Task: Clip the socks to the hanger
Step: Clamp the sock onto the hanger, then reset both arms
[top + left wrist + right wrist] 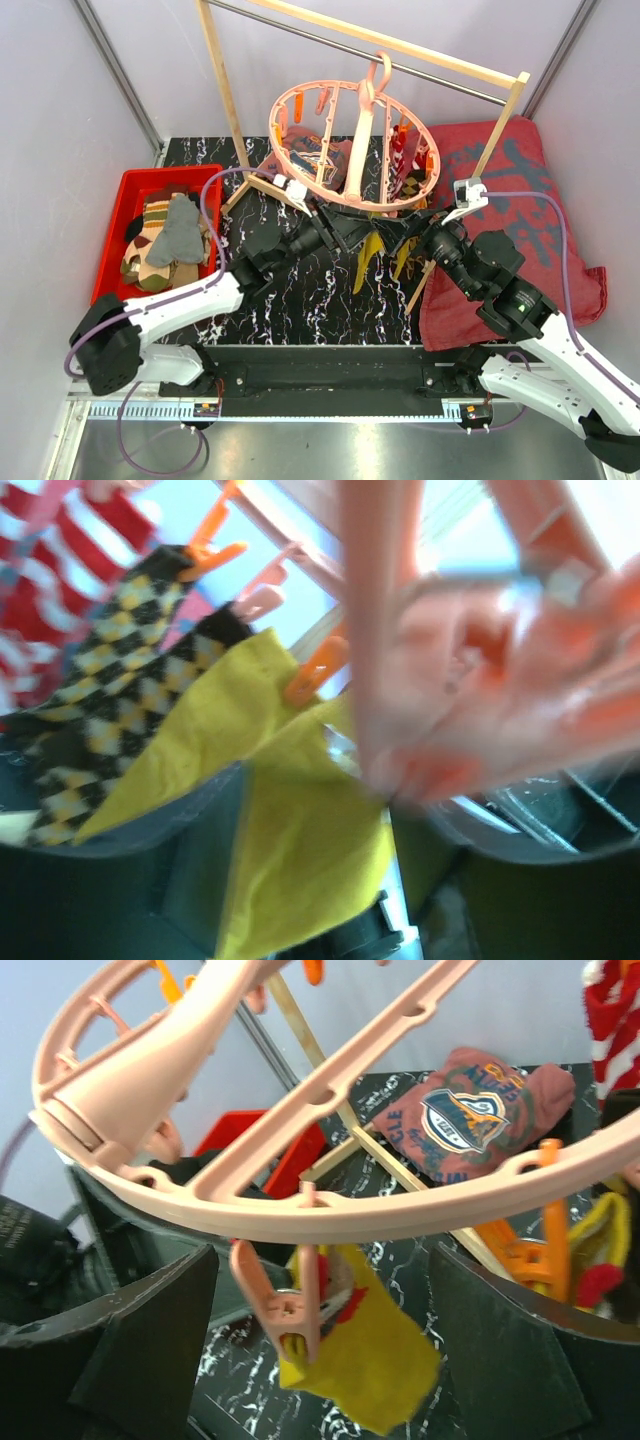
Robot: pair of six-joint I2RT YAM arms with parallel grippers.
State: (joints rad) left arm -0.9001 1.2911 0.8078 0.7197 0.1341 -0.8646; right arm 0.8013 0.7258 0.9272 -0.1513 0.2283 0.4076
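The salmon-pink ring hanger (355,150) hangs by its hook from the wooden rack. Striped and argyle socks (405,165) hang from its right rim. A mustard yellow sock (364,262) dangles below its near rim. In the right wrist view a pink clip (292,1305) on the ring (420,1215) is shut on that yellow sock (375,1365). My right gripper (320,1360) stands open on either side of the clip without touching it. My left gripper (320,900) is open too, and the yellow sock (300,850) hangs loose between its fingers (120,880). An argyle sock (110,690) hangs at its right.
A red bin (125,195) at the left holds several more socks (170,240). A large dark-red patterned cloth (530,190) lies at the right. The wooden rack's legs (222,80) stand round the hanger, and a folded pink printed garment (480,1110) lies behind it.
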